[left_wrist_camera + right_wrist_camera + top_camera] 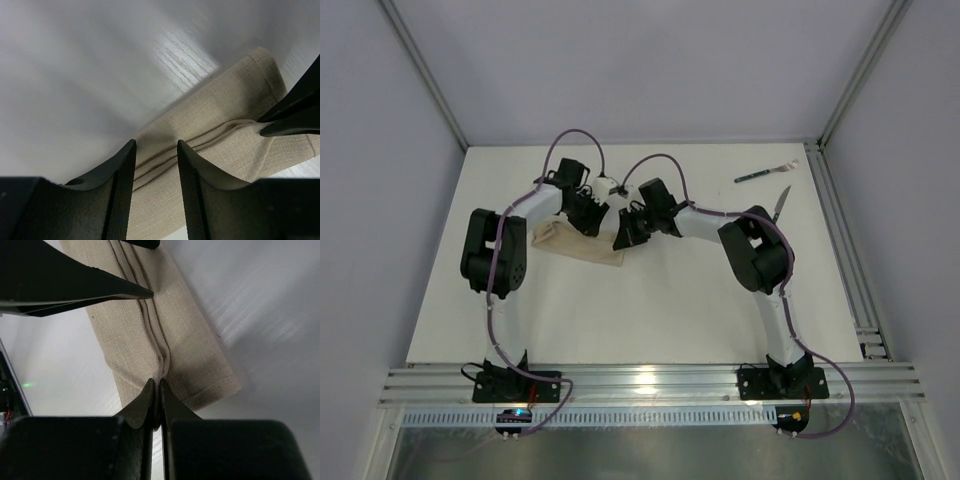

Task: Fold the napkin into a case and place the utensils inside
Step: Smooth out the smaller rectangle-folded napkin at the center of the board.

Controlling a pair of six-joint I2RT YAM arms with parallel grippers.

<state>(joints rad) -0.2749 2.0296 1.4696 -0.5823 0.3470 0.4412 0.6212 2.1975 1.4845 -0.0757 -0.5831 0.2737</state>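
Note:
The napkin (578, 246) lies folded into a narrow beige oblong left of the table's middle. My left gripper (590, 222) is open just above it; in the left wrist view (156, 150) its fingers stand apart over the lengthwise fold ridges of the napkin (220, 115). My right gripper (625, 238) is at the napkin's right end. In the right wrist view (159, 386) it is shut, pinching a raised fold of the napkin (195, 345). The fork (765, 173) and the knife (780, 203), both with dark green handles, lie at the far right, away from both grippers.
A metal rail (840, 240) runs along the table's right edge, close to the utensils. Grey walls enclose the back and both sides. The left arm's elbow (492, 252) hangs over the table's left part.

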